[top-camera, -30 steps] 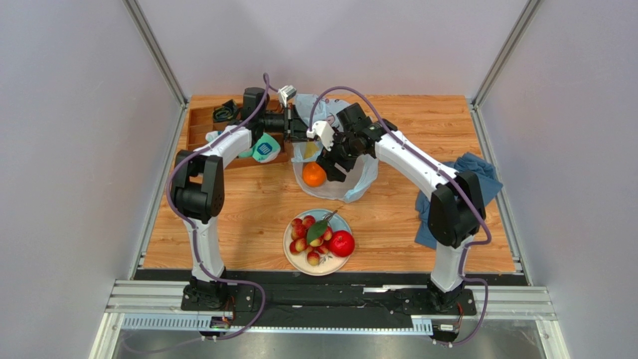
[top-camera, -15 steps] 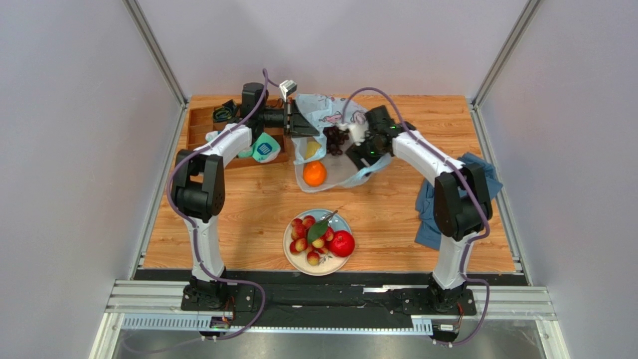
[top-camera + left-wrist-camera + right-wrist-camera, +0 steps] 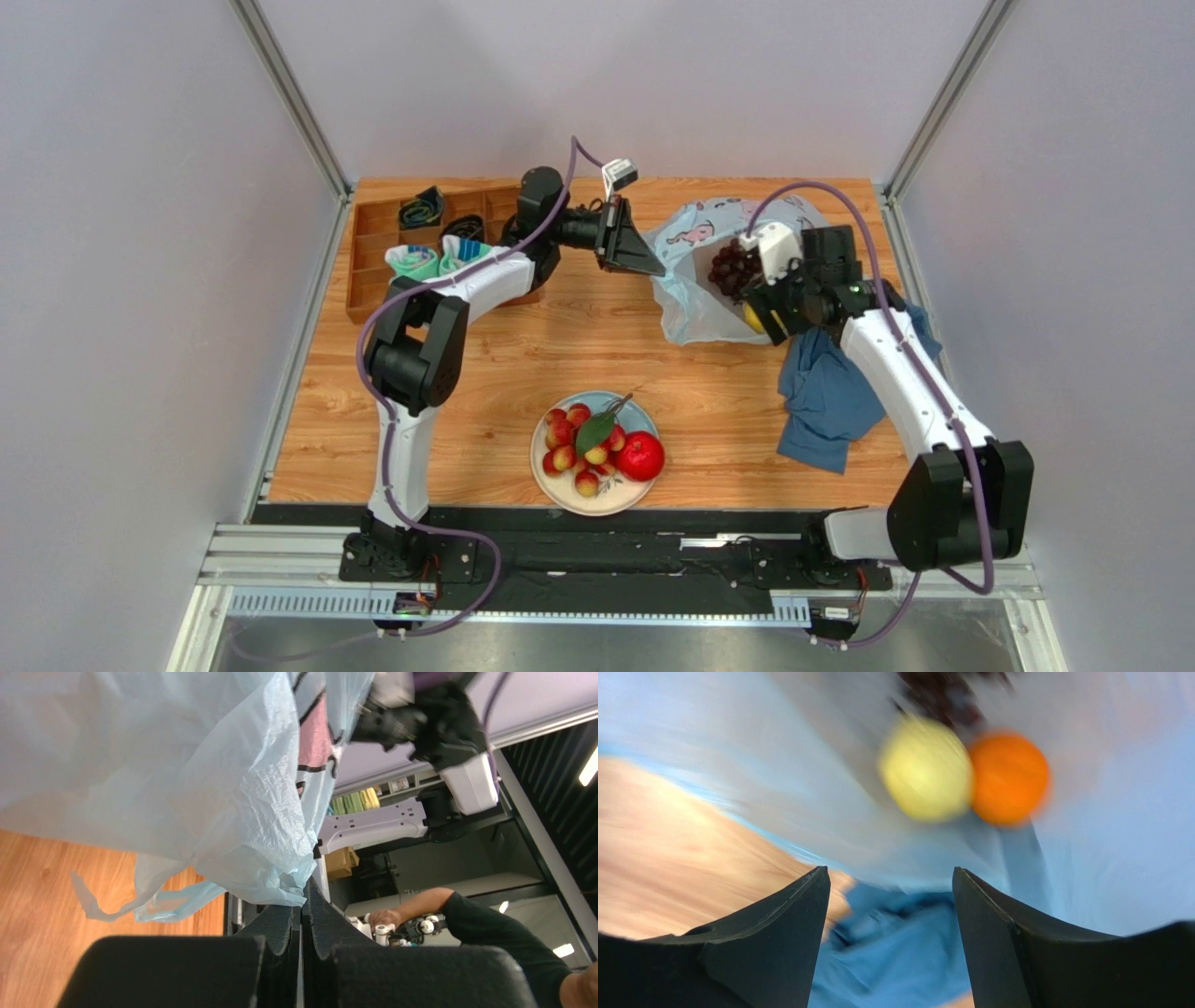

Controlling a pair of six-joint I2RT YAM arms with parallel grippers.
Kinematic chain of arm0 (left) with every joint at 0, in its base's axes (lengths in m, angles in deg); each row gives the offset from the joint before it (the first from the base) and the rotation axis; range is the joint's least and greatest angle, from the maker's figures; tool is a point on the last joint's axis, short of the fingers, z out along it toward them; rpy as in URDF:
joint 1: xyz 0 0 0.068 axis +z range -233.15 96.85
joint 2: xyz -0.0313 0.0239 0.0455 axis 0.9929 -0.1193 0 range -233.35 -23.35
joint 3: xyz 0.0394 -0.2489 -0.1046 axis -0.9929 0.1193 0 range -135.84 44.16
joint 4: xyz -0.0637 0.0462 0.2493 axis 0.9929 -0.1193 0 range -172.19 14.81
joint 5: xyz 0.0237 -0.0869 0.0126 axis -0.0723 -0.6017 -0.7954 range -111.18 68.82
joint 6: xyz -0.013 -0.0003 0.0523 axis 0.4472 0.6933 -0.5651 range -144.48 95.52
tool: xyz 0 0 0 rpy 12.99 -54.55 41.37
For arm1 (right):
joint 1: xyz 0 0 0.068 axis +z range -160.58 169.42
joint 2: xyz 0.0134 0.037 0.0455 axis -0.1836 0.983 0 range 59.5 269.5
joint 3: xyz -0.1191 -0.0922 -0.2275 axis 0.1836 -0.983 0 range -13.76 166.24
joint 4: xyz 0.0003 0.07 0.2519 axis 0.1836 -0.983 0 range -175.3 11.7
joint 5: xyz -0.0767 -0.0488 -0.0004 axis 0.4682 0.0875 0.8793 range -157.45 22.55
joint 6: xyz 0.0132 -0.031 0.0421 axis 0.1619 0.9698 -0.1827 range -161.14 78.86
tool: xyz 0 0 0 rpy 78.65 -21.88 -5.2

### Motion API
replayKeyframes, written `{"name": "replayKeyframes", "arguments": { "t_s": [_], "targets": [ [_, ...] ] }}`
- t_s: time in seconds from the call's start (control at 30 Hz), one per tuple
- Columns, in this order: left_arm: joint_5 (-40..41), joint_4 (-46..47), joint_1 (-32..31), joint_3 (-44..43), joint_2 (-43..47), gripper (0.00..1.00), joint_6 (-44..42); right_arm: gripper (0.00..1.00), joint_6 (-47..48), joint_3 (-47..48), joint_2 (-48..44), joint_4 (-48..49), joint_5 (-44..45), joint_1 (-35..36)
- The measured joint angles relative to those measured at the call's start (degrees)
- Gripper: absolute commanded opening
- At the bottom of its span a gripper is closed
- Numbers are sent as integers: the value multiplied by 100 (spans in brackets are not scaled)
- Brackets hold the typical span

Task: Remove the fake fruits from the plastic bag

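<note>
The pale-blue printed plastic bag (image 3: 697, 266) lies at the back right of the table, with the dark grape bunch (image 3: 730, 266) showing at its mouth. My left gripper (image 3: 648, 262) is shut on the bag's edge, and in the left wrist view the film (image 3: 175, 763) bunches at the closed fingertips (image 3: 303, 894). Beside the bag's right end, my right gripper (image 3: 762, 311) is open and holds nothing. Its blurred wrist view shows the yellow pear (image 3: 926, 768) and the orange (image 3: 1009, 778) inside the bag, ahead of the gripper (image 3: 889, 871). The red apple (image 3: 641, 457) and the red-yellow cluster (image 3: 575, 441) rest on the plate (image 3: 634, 415).
A dark-blue cloth (image 3: 835, 392) lies at the right edge, under the right gripper and partly under the bag. A wooden tray (image 3: 372, 245) with rolled socks (image 3: 421, 258) stands at the back left. The plate sits near the front centre.
My left gripper has dragged the bag from the back centre to the back right. The right arm swung right with it. The orange no longer shows from above.
</note>
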Motion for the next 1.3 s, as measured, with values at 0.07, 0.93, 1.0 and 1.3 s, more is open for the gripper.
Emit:
{"name": "replayKeyframes", "arguments": {
  "t_s": [0.07,0.93,1.0,1.3],
  "targets": [
    [22,-107,-2,223,0,0,-76,70,-83,2,-109,107,-251,378],
    [157,-2538,-63,459,28,0,-1921,76,-350,715,1967,946,588,348],
    [157,-2608,-66,459,28,0,-1985,77,-264,887,2122,1001,605,345],
    [149,-3038,-70,417,31,0,-2288,77,42,1593,3410,634,645,289]
  ]
}}
